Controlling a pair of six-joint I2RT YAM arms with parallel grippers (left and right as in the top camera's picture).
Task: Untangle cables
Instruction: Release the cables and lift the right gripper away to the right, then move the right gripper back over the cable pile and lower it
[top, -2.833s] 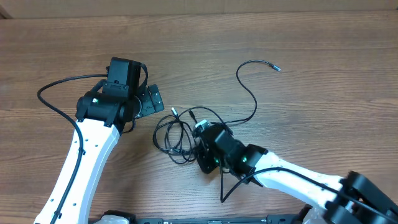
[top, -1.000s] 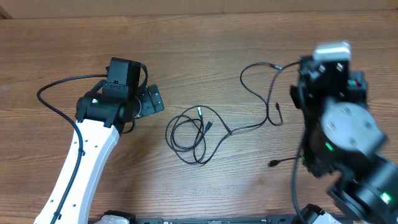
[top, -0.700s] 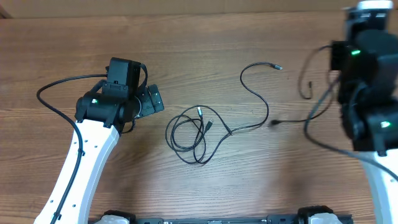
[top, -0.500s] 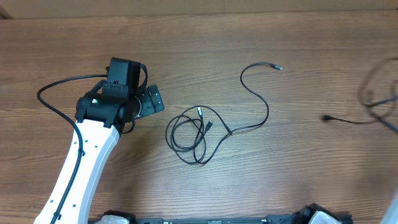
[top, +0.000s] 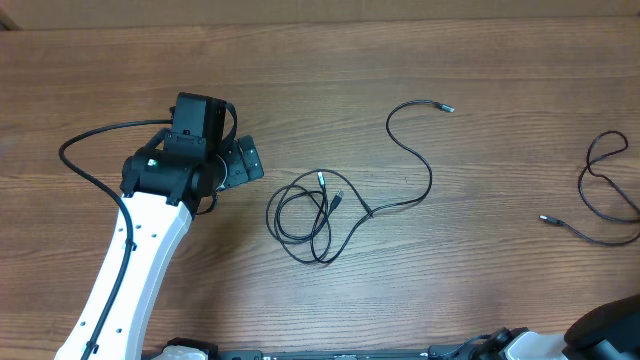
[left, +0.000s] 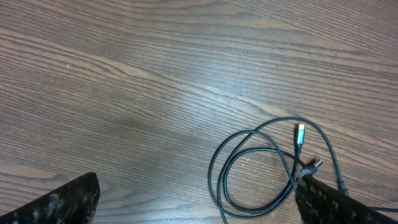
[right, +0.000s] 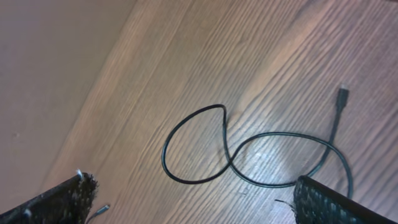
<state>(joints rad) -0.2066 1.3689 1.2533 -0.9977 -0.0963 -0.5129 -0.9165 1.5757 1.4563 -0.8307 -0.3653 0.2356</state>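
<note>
Progress looks partial, by my reading: one cable (top: 610, 205) lies by itself at the right edge of the worktop (top: 500, 50), well apart from everything else, in a loose open loop with its plug end (top: 545, 218) pointing left and nothing crossing it. What is left is the bundle (top: 303, 215) in the middle of the worktop, where several turns of cord overlap in a rough ring. From it a long tail (top: 415, 160) wanders off toward the far right and stops at a plug. I count four plug ends on that bundle (two inside the ring, one of them silvery-tipped, plus one at the ring's right side and the one on the tail). I therefore judge it to be more than one cord wound together, though the overlaps are too fine to trace for certain. The tally is one freed cable, one bundle to be pulled apart, and two arms. The left arm (top: 135, 250) is in full view overhead, and the right arm (top: 612, 328) shows only as a corner at the near right edge. The left end effector (top: 243, 162) hovers just left of the bundle, fingers spread wide and empty. The right end effector (right: 194, 190) is likewise released, spread wide with nothing held, and its camera looks down on the freed cable.
</note>
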